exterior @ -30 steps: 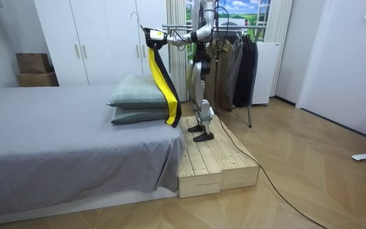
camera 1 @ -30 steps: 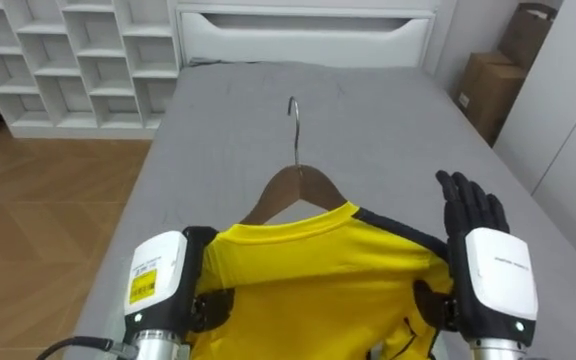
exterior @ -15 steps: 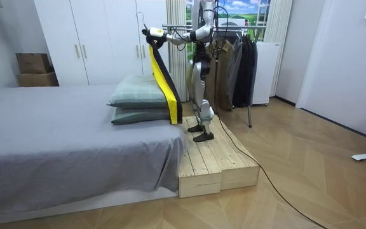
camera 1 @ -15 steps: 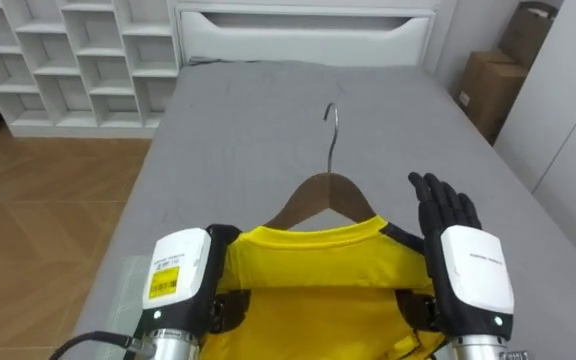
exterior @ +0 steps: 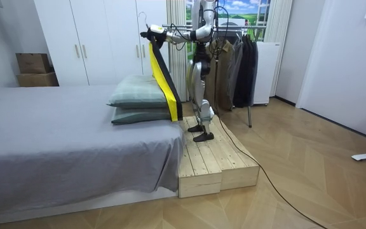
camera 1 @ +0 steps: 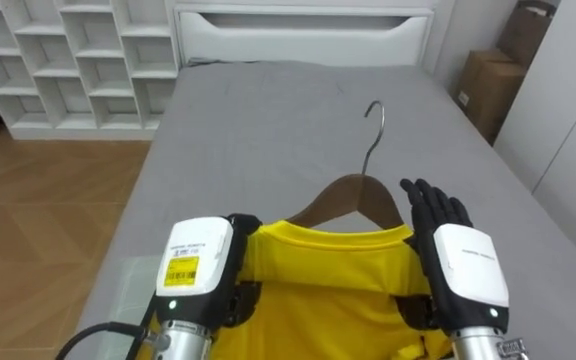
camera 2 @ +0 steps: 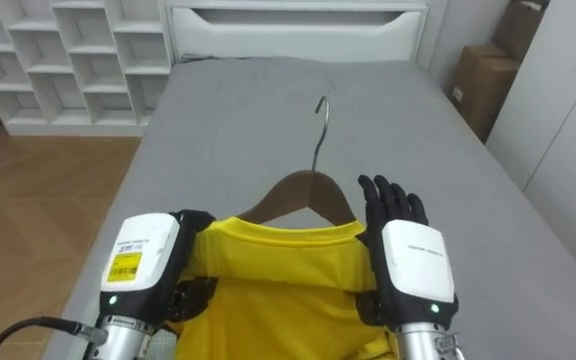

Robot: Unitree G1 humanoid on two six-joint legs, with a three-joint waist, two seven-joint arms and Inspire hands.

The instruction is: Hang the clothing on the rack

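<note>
Yellow shirt (camera 1: 328, 285) on a wooden hanger (camera 1: 340, 191) is held up between both hands above the grey bed (camera 1: 268, 120). The right hand (camera 1: 458, 265) lies flat and released against its shoulder. The left hand is closed on the other shoulder.

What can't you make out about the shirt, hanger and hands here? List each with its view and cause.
Yellow shirt: lower part cut off by the bottom edge in both eye views.
Hanger: its arms are covered by the shirt in the eye views; its hook is too small in the room view.
Left hand: its hold on the shirt is partly hidden by its own white back in the eye views.
</note>
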